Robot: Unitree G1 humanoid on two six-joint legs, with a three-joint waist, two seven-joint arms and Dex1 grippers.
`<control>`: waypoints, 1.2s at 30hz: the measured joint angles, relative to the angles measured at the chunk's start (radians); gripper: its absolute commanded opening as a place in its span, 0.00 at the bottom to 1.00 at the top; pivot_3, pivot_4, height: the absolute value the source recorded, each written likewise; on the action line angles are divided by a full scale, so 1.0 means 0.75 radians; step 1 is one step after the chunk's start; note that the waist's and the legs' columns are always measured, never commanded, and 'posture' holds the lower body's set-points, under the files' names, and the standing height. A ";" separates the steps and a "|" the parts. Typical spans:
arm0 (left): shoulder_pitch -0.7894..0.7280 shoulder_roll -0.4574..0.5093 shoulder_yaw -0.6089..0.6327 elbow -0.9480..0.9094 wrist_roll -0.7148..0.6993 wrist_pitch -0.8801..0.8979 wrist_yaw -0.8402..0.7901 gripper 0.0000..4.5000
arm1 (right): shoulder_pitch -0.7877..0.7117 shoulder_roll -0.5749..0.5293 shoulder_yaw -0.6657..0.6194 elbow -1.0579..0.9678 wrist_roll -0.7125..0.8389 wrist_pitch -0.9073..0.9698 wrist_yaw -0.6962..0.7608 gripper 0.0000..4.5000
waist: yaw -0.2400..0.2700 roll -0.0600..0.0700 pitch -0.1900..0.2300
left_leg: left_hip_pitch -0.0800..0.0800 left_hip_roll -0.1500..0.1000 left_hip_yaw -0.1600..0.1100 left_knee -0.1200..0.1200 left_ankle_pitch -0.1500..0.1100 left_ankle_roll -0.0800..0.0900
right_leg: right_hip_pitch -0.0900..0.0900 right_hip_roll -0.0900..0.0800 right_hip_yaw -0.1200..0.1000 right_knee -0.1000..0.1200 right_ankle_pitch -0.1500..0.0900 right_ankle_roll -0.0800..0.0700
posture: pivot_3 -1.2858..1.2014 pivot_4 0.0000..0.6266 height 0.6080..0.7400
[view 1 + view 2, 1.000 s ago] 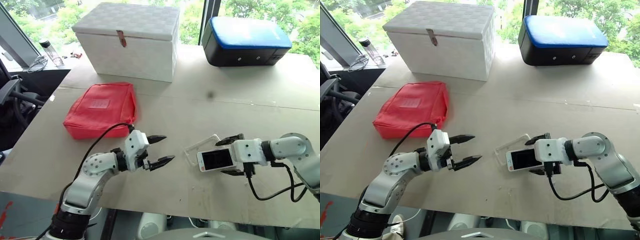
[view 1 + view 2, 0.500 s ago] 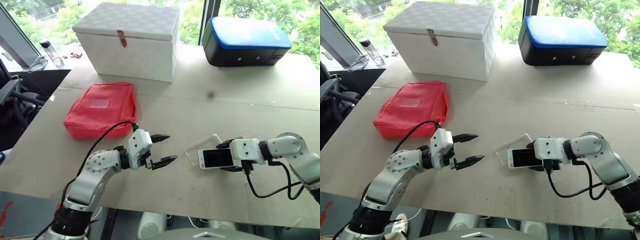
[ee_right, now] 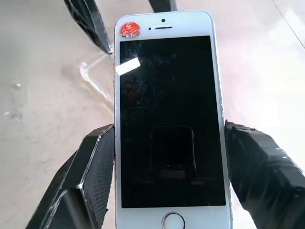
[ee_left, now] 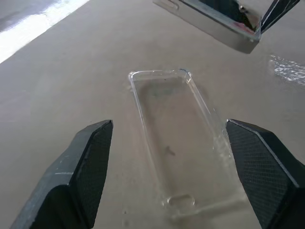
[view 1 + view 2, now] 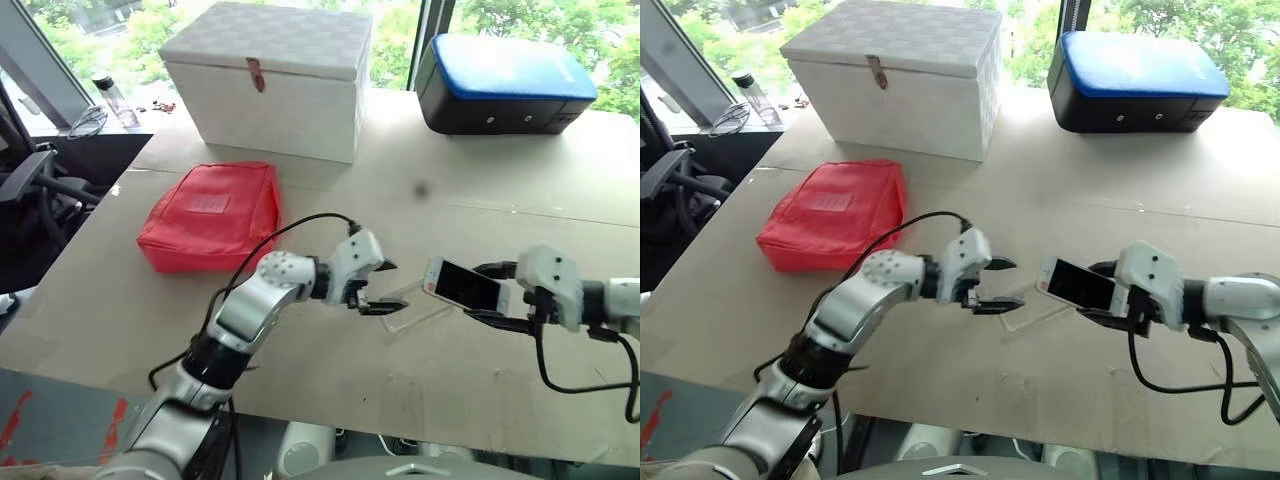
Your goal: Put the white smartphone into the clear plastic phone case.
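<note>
Two risks stand out: the right gripper (image 5: 497, 293), clamped on the white smartphone (image 5: 464, 285) held above the table (image 5: 500, 200), may drop it, or the left gripper (image 5: 384, 288), fingers apart astride the clear plastic phone case (image 4: 183, 143), may nudge that light shell aside.

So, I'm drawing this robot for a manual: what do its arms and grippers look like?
Both arms are silver-grey rounded segments ending in white wrist blocks. The left gripper and right gripper each have two black pointed fingers with a cross-hatched inner face. A black cable loops along each arm.

The white smartphone (image 3: 170, 124) is cut off at its home-button end; the clear plastic phone case (image 3: 97, 78) is mostly hidden behind it.
</note>
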 measured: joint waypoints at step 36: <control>-0.346 -0.099 -0.397 0.518 0.229 -0.497 -0.271 0.00 | 0.471 -0.034 -0.521 -0.246 0.053 0.061 0.011 0.65 | -0.014 -0.001 -0.002 | 0.003 0.000 -0.004 0.000 -0.002 -0.003 | 0.001 -0.001 0.002 0.000 -0.001 -0.005 | 0.52 0.24 1.00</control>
